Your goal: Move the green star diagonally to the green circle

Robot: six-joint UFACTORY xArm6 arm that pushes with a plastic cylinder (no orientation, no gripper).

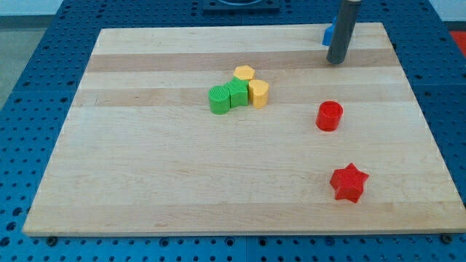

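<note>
The green circle [218, 100] sits near the board's middle, a little toward the view's top. The green star [237, 93] touches its right side. A yellow block [258, 93] touches the star's right side, and a second yellow block [245, 73] sits just above them. My tip [336, 61] is at the view's upper right, far from the green blocks. A blue block [328, 33] shows partly behind the rod.
A red cylinder [329, 116] stands right of the cluster. A red star [349, 183] lies at the lower right. The wooden board [145, 182] rests on a blue perforated table.
</note>
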